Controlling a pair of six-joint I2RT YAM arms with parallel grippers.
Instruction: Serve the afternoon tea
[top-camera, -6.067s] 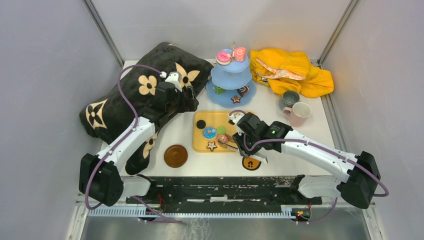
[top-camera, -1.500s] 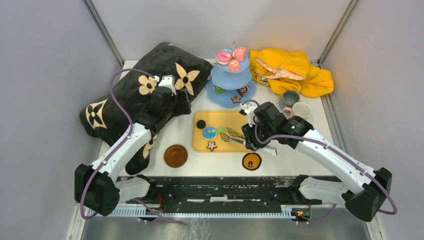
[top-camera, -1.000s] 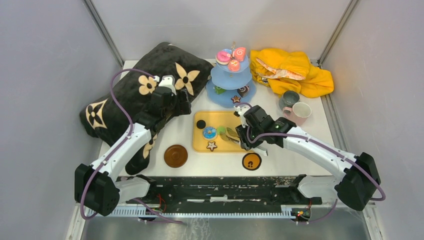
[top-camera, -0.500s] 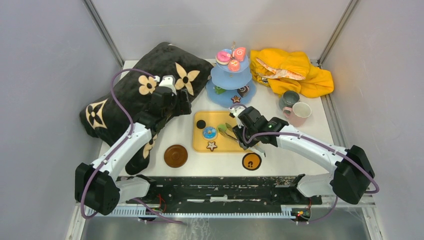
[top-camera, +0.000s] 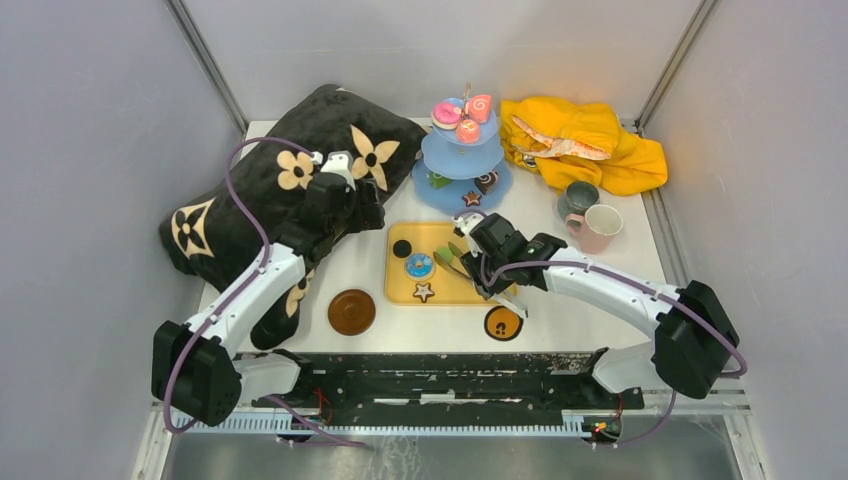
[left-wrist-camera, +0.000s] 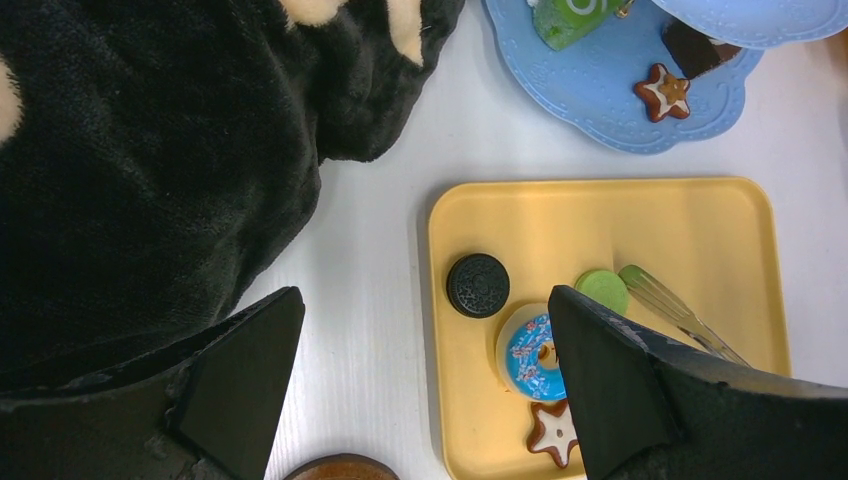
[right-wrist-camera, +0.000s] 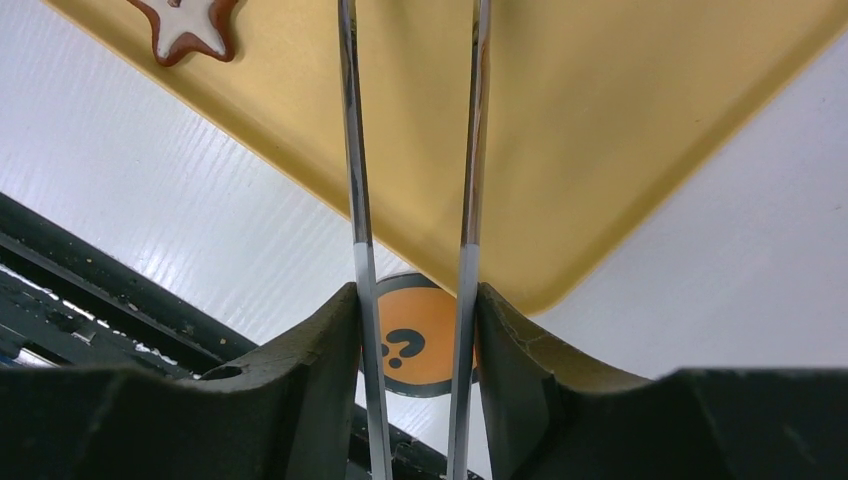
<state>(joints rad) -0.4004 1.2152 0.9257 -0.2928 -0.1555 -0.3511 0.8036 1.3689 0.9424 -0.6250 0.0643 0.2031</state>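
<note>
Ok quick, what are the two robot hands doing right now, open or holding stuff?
Left gripper: open, holding nothing.
Right gripper: closed on the metal tongs.

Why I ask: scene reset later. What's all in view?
stand: 1, light blue, back centre
sweets on stand: about 6, pink on top, mixed at bottom
tray: 1, yellow, centre
sweets on tray: 4, black, blue, green, star-shaped
coasters: 2, brown left of tray, orange-faced front right
cup: 1, pink, right
mug: 1, grey, behind cup
cloth: 1, yellow, back right
cushion: 1, black, left
tongs: 1, metal, over tray
left claw: 1, black, open beside cushion
right claw: 1, black, shut on tongs
</note>
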